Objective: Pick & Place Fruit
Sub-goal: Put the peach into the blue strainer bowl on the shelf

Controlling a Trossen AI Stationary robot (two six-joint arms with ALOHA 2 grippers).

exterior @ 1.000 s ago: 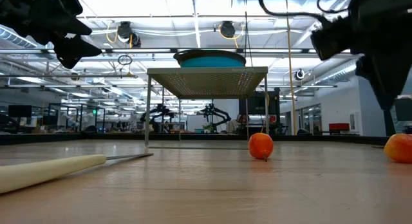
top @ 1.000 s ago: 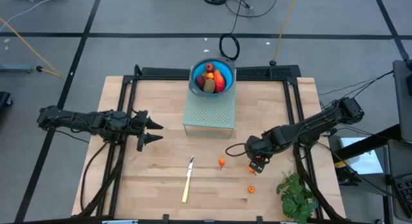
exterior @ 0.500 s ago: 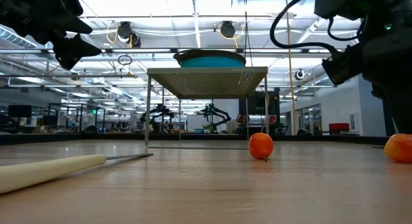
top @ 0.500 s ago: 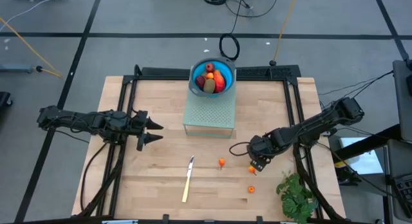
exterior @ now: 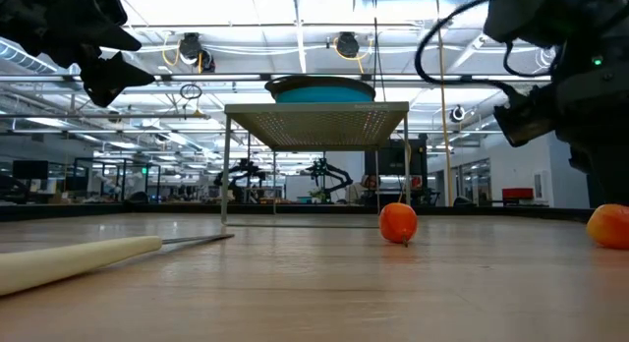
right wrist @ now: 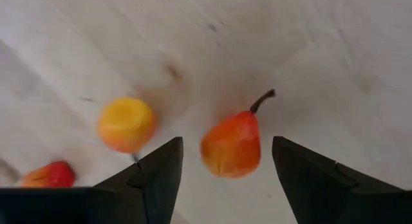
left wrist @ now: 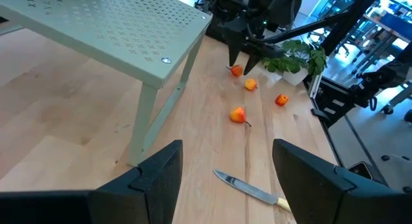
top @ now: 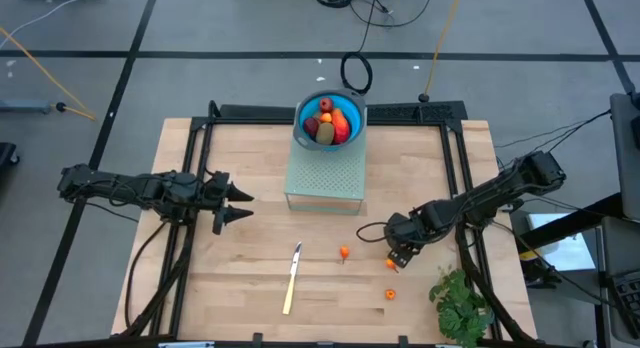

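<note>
Bench: pale wooden bench (top: pixel 250 248) on a grey floor with dark seams; the low view alone shows a long lit hall behind it.
Count on the bench: four small orange fruit pieces, one knife (top: pixel 291 279), one leafy green bunch (top: pixel 460 303), one perforated pale-green stand (top: pixel 324 174).
Count in the bowl: one blue bowl (top: pixel 303 128) on the stand holds a red-orange oblong (top: pixel 342 125), an olive-brown oval (top: pixel 326 133) and a dark red ball (top: pixel 326 105); others there are hard to tell apart.
Right end effector (top: pixel 398 257): low over the bench, fingers apart, nothing between them.
Fruit by the right end effector: a pear-shaped orange piece (right wrist: pixel 232 144) with a stem lies on the wood just ahead of its fingers; a rounder yellow-orange piece (right wrist: pixel 126 123) lies beside that, a red-orange piece (right wrist: pixel 46 175) farther off.
Left end effector (top: pixel 232 204): raised, fingers spread and empty, well apart from all the fruit.
Views: the right wrist view best shows the pear shape and stem; the left wrist view shows all four pieces and the bunch.
</note>
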